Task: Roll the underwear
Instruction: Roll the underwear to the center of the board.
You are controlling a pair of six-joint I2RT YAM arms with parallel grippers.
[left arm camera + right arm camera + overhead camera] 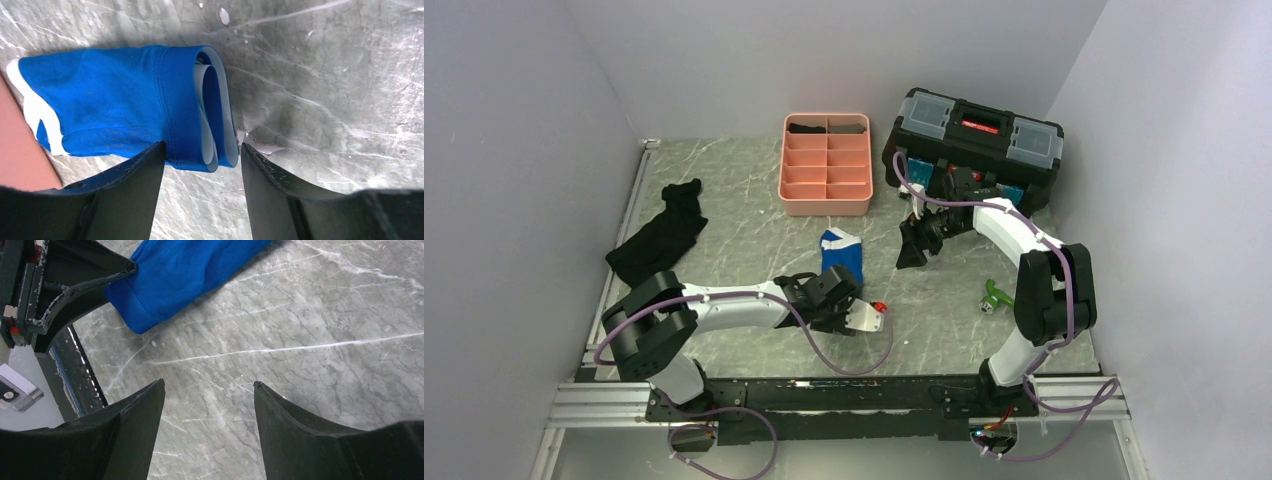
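Fingers of the left arm (pixel 140 175) stand part-way apart, one on each side of the folded waistband end of the underwear (pixel 115 105). One tip touches the blue fabric. The other is just beside the fold, with a thin strip of table (pixel 325 100) showing between them, so the fabric is straddled but not visibly clamped. At this end the white inner band is doubled over on itself in loose layers. The rest of the garment lies flat, stretching away from the fingers towards a white-edged hem.

Fingers of the right arm (pixel 135 415) are spread wide over bare marbled table and hold nothing. In the right wrist view the blue garment (pixel 185 270) lies beyond them, well apart from both tips, and a black finger of the other arm (pixel 70 285) meets its end.

In the overhead view the underwear (pixel 841 252) lies near the middle of the table, just on the near side of a pink tray (pixel 825 205). The tray is divided into compartments, and dark fabric rolls (pixel 807 127) sit in its far row. The right arm reaches in from the right of the garment. A black toolbox (pixel 979 130) stands at the far right, and a small green object (pixel 996 295) lies near the right arm. A black cloth (pixel 659 240) lies crumpled at the left edge.
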